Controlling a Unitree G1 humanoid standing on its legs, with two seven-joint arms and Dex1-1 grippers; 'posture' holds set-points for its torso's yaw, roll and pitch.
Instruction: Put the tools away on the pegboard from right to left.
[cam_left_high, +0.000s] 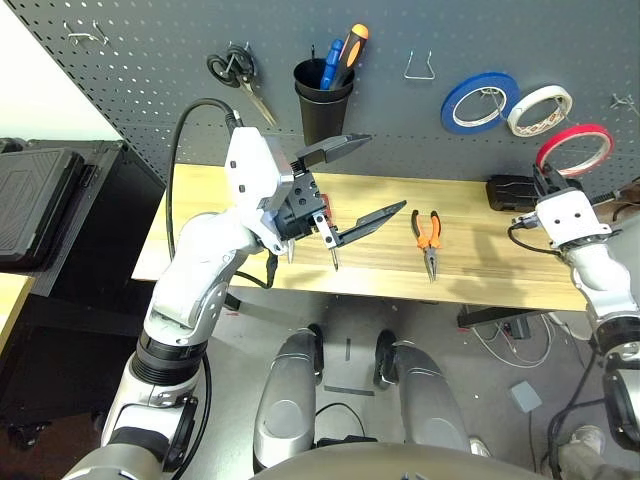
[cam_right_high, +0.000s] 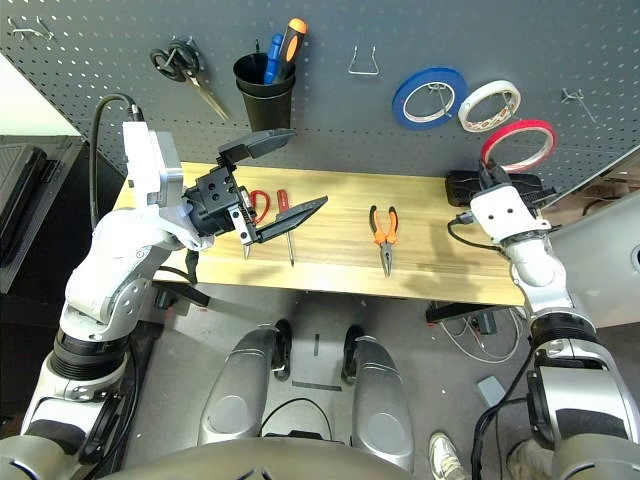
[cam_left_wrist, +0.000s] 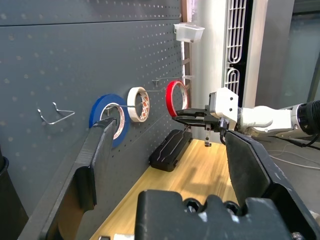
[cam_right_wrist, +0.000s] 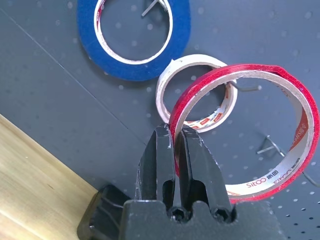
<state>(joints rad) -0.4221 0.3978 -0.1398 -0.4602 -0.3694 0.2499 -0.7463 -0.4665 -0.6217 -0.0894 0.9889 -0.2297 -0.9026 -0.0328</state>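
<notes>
My right gripper (cam_right_wrist: 175, 131) is shut on the rim of the thin red tape ring (cam_right_wrist: 210, 82) and holds it up against the pegboard (cam_left_high: 150, 60) at the far right. A metal hook (cam_right_wrist: 244, 87) shows through the ring's opening. The orange-and-black pliers (cam_left_high: 428, 235) lie on the table's middle. The red-handled scissors (cam_right_high: 259, 205) and the slim red-handled screwdriver (cam_right_high: 286, 222) lie further left, under my left gripper (cam_left_high: 383, 172). That gripper hovers wide open and holds nothing.
On the board hang a blue tape roll (cam_left_high: 480, 102), a white one (cam_left_high: 540, 108), an empty wire hook (cam_left_high: 418, 68), a black cup (cam_left_high: 322, 100) with tool handles in it, and black-handled scissors (cam_left_high: 235, 72). A black case (cam_left_high: 512, 190) sits on the wooden table (cam_left_high: 480, 265).
</notes>
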